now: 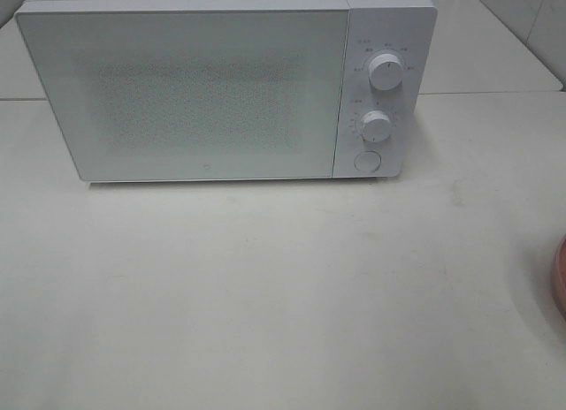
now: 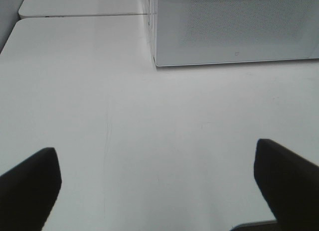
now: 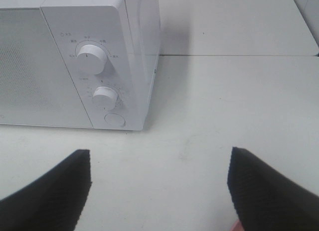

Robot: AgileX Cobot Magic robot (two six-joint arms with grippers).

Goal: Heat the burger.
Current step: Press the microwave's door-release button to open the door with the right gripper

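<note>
Sight of the burger is had in none of the three views, so where it lies cannot be told. A curved pink rim (image 1: 560, 277) cuts in at the right edge of the high view, low on the surface. It is too cropped to tell what it belongs to or what it carries.

A boxy white microwave oven (image 1: 203, 83) stands at the far side of the pale, matte white surface (image 1: 265, 295), with its frosted door shut. The control panel sits to the right of the door. It carries a round white upper knob (image 1: 386, 71), a round white lower knob (image 1: 376, 125) beneath it, and a flat round button (image 1: 366, 161) at the bottom. A thin seam in the surface runs out from behind the oven on both sides.

The left tool (image 2: 155, 154) hangs over bare surface, its two black fingers (image 2: 30, 186) wide apart and gripping nothing. The oven's door-side front corner is well ahead of it.

The right tool (image 3: 159, 156) also stands with its textured black fingers (image 3: 50, 196) spread apart, clamped on nothing. Only bare surface shows between them. Its wrist view looks toward the oven's control panel, with both knobs and the button ahead of the fingers and clear of them.
</note>
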